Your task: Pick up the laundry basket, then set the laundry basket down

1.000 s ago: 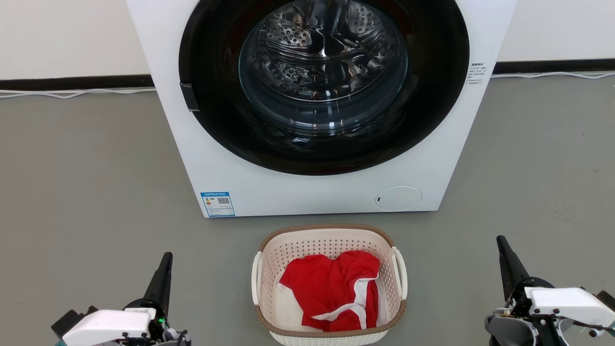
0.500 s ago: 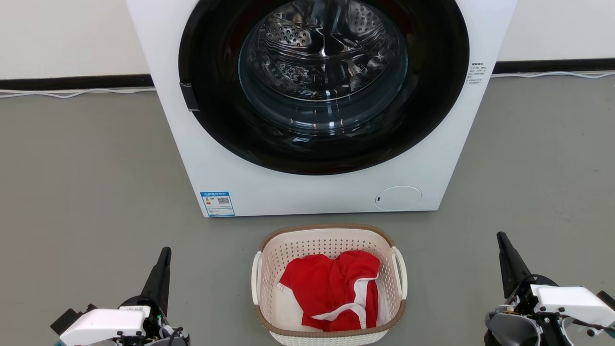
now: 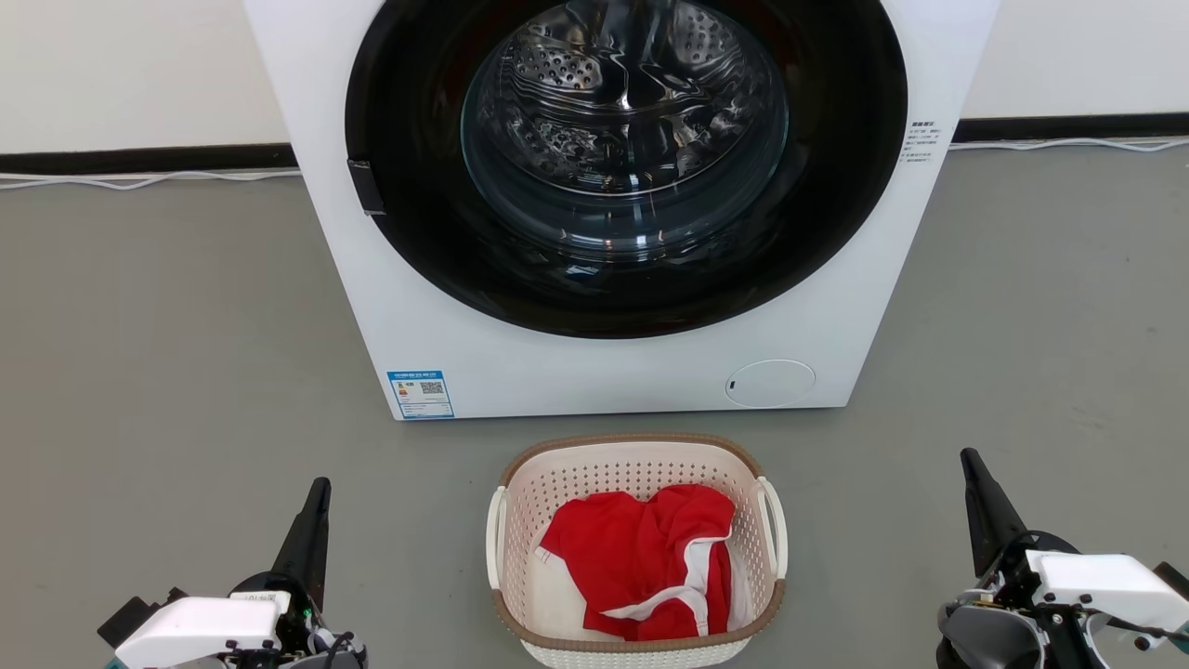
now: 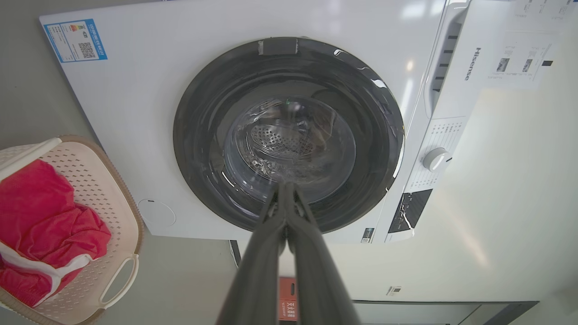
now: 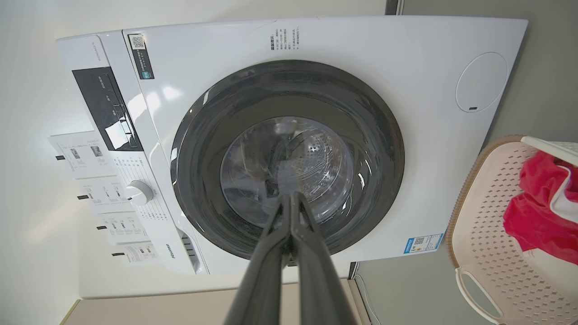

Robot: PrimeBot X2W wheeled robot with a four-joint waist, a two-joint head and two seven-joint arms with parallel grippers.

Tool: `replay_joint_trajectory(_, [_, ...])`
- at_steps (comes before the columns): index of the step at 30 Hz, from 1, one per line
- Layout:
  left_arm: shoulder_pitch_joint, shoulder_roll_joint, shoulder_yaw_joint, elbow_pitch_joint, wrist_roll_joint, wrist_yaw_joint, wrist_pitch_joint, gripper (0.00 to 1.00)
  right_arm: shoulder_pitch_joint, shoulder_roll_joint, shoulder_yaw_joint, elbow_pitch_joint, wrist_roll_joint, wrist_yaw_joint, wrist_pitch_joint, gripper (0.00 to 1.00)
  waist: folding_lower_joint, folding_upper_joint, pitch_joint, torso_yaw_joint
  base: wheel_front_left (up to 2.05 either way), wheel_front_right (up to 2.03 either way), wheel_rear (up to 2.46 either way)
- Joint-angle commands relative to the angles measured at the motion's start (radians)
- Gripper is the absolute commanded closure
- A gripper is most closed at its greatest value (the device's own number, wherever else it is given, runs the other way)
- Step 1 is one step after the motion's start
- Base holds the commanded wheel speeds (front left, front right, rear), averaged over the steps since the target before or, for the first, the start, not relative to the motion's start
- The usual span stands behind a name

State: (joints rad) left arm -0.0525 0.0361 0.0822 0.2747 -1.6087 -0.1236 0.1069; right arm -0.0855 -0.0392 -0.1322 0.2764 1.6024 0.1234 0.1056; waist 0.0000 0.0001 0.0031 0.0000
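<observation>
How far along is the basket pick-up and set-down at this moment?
Done: nothing; the laundry basket sits on the floor before the washing machine, red garment inside. In hand: left gripper and right gripper, both shut, flank it without touching. Left: grasp, lift, set down.

A grey floor (image 3: 167, 353) runs from the bottom edge of the frame up to a dark skirting strip (image 3: 139, 160). A white washing machine (image 3: 594, 372) stands on it at upper centre. Just below, near but apart, sits the laundry basket (image 3: 632, 465) at bottom centre. A thin white cable (image 3: 139, 180) lies along the skirting, upper left and upper right.
</observation>
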Motion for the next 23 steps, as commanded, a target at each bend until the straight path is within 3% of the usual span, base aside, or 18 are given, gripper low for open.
replay_joint_trajectory(1, [-0.056,0.014,0.032,-0.029,0.0,-0.007,0.006,1.0,-0.022,-0.011,0.019,-0.032,0.007,0.007,0.007,1.0,0.0,-0.0001,0.0,0.0,0.0,0.0,0.0])
replay_joint_trajectory(23, [-0.056,0.014,0.032,-0.029,0.0,-0.007,0.006,1.0,-0.022,-0.011,0.019,-0.032,0.007,0.007,0.007,1.0,0.0,-0.0001,0.0,0.0,0.0,0.0,0.0])
